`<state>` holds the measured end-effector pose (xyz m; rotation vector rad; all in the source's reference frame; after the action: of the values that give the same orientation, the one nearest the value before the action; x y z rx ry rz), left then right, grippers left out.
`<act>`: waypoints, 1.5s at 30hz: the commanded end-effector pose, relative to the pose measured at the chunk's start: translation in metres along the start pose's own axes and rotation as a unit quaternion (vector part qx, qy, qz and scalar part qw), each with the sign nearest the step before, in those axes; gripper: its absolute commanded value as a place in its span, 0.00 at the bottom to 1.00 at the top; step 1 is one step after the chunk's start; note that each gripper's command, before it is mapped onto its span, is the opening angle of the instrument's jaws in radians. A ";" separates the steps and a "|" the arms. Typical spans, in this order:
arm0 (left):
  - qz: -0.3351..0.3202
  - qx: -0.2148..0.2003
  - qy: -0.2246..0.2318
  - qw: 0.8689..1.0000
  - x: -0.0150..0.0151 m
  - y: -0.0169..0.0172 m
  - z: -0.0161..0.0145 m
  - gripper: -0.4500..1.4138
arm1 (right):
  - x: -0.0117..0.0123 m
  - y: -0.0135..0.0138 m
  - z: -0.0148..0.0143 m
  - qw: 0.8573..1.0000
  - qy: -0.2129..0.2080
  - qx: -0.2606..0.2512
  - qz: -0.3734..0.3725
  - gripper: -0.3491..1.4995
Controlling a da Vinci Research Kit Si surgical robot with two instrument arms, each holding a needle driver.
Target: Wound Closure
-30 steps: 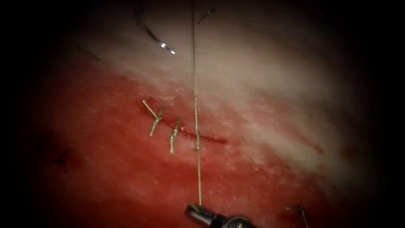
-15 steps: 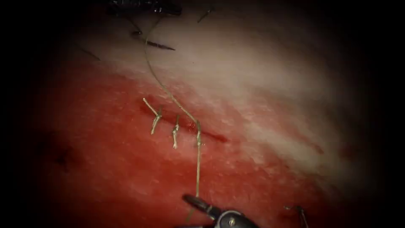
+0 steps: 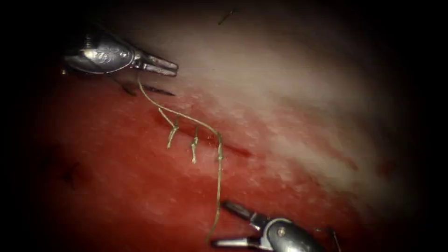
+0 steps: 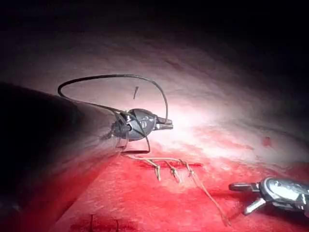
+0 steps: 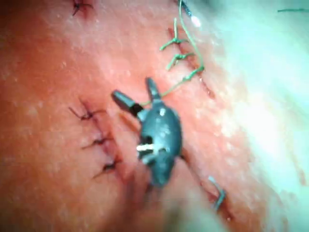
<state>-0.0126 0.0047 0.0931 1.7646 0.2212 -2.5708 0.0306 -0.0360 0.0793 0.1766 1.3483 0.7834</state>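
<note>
My left tool [image 3: 173, 69] sits up and to the left of the cut [image 3: 235, 150], on the pale tissue [image 3: 280, 93], jaws shut on the thread [image 3: 186, 116]. From there the thread sags to the third knot [image 3: 219, 151] on the cut, then trails down. Its loose end [image 3: 212, 233] lies by my right tool [image 3: 225, 227], whose jaws stand wide open and hold nothing. Seen from the left wrist, a dark loop of thread [image 4: 120, 76] arcs over the left tool [image 4: 167, 125], with the right tool [image 4: 240, 198] beyond. I cannot pick out the needle.
Two finished stitches [image 3: 171, 133] with cut tails sit on the cut left of the third knot. The lower tissue is red. The right wrist view shows the open right tool [image 5: 133, 88] beside an older cut closed with dark stitches [image 5: 99, 140]. A loose thread bit [image 3: 333, 235] lies beside the right tool.
The right tool's jaws opened and let go of the thread end, then shifted right. The left tool came down into view from the top, and the once taut thread went slack.
</note>
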 end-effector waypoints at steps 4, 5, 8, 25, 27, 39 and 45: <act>0.009 -0.011 0.020 1.000 0.0012 0.0017 -0.0002 0.00 | 0.0009 0.0035 0.0030 1.000 0.000 -0.004 -0.001 0.81; 0.010 -0.011 0.025 1.000 0.0014 0.0020 -0.0005 0.00 | 0.0011 0.0040 0.0036 1.000 -0.001 -0.003 0.001 0.79; 0.013 -0.014 0.038 0.999 0.0022 0.0028 -0.0016 0.00 | 0.0012 0.0055 0.0056 1.000 -0.007 0.001 0.004 0.76; 0.069 -0.015 0.070 0.995 0.0062 0.0082 -0.0048 0.00 | 0.0021 0.0072 0.0171 0.998 -0.032 0.048 0.000 0.00; 0.074 -0.012 0.071 0.995 0.0066 0.0091 -0.0041 0.00 | 0.0021 0.0072 0.0184 0.998 -0.029 0.052 -0.001 0.00; 0.100 -0.011 0.097 0.990 0.0068 0.0123 0.0025 0.00 | 0.0018 0.0086 0.0200 0.997 -0.009 0.073 -0.009 0.00; 0.117 -0.018 0.111 0.987 0.0061 0.0129 0.0063 0.00 | 0.0021 0.0099 0.0164 0.996 0.012 0.084 0.008 0.00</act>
<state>-0.0195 -0.0088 0.0881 1.9336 0.0530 -2.1897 0.0409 -0.0223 0.0865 0.3183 1.4427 0.6897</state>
